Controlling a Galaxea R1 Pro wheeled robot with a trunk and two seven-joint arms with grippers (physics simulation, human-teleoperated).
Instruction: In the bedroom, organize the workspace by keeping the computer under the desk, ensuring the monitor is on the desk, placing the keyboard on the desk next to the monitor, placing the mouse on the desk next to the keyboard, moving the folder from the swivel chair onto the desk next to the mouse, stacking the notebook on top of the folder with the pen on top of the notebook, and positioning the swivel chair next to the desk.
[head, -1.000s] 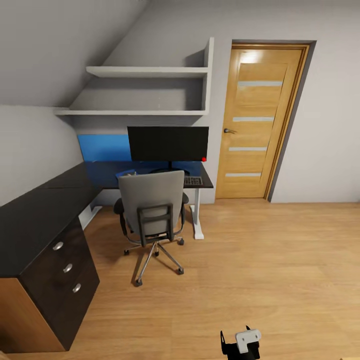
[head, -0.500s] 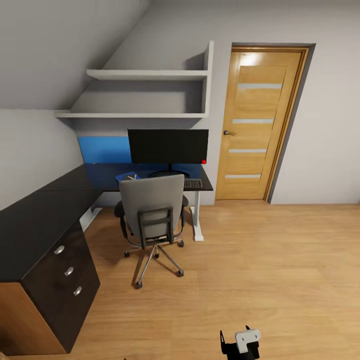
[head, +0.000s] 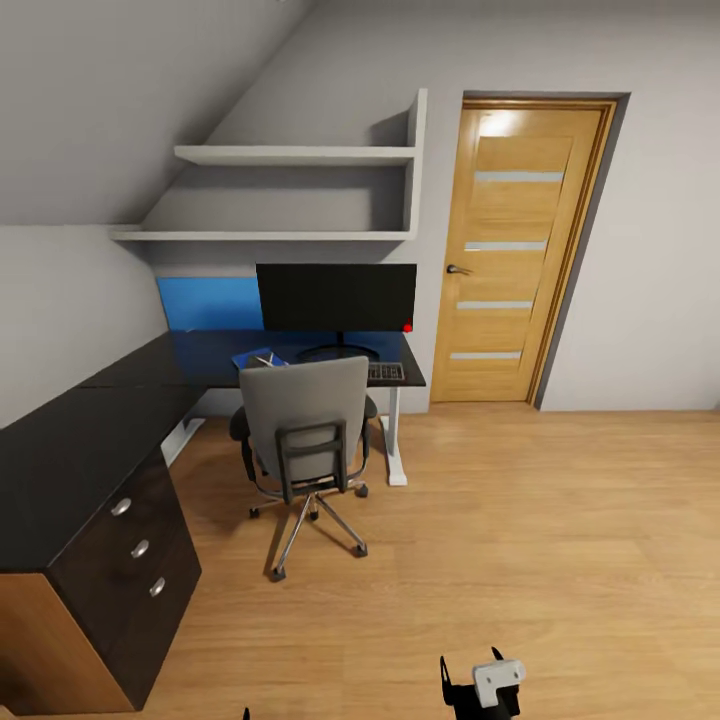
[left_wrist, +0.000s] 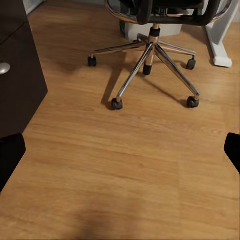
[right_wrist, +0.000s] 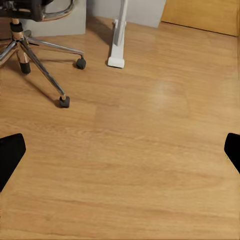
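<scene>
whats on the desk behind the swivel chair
Behind the swivel chair, the desk holds the monitor, part of a keyboard and a blue item, maybe the notebook. The chair's back covers the rest of the desk's front edge; no mouse can be made out.

The head camera looks forward and down from standing height, well back from the bench (head: 300, 352), taking in the swivel chair (head: 303, 430), the monitor (head: 336, 297), the door (head: 520, 250) and a wide stretch of wooden floor (head: 540, 540); the left wrist camera sits low, angled at the floor, near the chair's wheeled base (left_wrist: 150, 65) and beside the dark drawer unit (left_wrist: 17, 75); the right wrist camera, likewise low, faces the white bench leg (right_wrist: 119, 37); both wrist views share the chair's base and the floor.
</scene>
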